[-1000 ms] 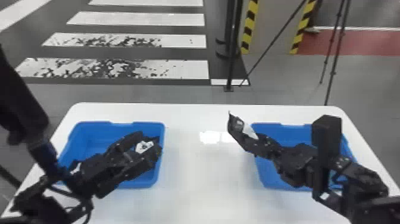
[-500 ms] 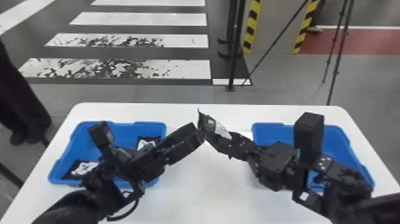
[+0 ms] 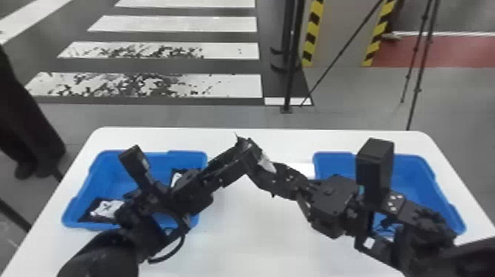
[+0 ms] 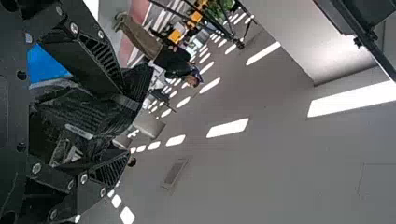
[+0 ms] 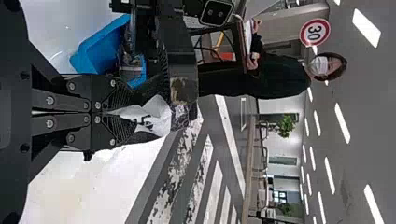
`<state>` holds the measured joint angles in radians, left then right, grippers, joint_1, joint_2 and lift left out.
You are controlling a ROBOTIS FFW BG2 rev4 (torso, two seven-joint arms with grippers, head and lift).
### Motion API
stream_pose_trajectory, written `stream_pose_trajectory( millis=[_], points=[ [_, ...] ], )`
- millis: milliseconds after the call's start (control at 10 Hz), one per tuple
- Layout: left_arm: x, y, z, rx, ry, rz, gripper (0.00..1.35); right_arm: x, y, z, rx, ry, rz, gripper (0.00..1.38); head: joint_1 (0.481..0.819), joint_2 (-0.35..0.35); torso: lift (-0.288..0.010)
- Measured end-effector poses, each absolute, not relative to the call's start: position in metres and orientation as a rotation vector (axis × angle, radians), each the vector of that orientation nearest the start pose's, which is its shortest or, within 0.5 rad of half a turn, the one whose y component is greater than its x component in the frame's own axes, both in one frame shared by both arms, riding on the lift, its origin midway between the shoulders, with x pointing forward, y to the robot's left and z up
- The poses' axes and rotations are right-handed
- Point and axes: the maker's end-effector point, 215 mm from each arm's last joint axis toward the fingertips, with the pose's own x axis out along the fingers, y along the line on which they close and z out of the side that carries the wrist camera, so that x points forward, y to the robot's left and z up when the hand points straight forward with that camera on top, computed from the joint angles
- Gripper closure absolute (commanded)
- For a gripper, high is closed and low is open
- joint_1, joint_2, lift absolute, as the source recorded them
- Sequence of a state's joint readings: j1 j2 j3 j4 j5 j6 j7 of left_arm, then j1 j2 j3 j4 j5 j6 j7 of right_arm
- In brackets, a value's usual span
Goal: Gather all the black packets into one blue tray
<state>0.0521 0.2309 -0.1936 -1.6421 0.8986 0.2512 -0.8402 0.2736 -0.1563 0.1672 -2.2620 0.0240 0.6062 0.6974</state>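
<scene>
Two black packets (image 3: 105, 209) lie in the left blue tray (image 3: 110, 167). Over the white table (image 3: 257, 235), the left gripper (image 3: 248, 151) spreads its fingers around a third packet (image 3: 267, 164), pinched in the closed right gripper (image 3: 256, 172). Right of them sits another blue tray (image 3: 332, 164).

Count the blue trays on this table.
2: the left blue tray and the right blue tray, at opposite sides of the white table; both are partly hidden.
</scene>
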Motion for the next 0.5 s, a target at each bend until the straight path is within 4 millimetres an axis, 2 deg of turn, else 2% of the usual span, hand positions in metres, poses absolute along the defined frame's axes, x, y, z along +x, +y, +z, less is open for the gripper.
stream_pose_trajectory(
  millis=[100, 300, 400, 500],
  points=[
    [0.471, 0.050, -0.297, -0.725, 0.025, -1.043, 1.23, 0.418, -0.033, -0.307, -0.071, 0.240, 0.880, 1.29, 0.695, 0.014, -0.110],
    [0.483, 0.066, -0.301, -0.645, -0.016, -0.970, 1.20, 0.416, -0.029, -0.305, -0.067, 0.234, 0.890, 1.29, 0.695, 0.043, -0.110],
    [0.484, 0.071, -0.303, -0.624, -0.026, -0.951, 1.20, 0.415, -0.028, -0.303, -0.063, 0.229, 0.894, 1.17, 0.695, 0.053, -0.110],
    [0.484, 0.072, -0.306, -0.613, -0.024, -0.948, 1.20, 0.414, -0.026, -0.302, -0.049, 0.222, 0.901, 0.89, 0.695, 0.056, -0.110]
  ],
)
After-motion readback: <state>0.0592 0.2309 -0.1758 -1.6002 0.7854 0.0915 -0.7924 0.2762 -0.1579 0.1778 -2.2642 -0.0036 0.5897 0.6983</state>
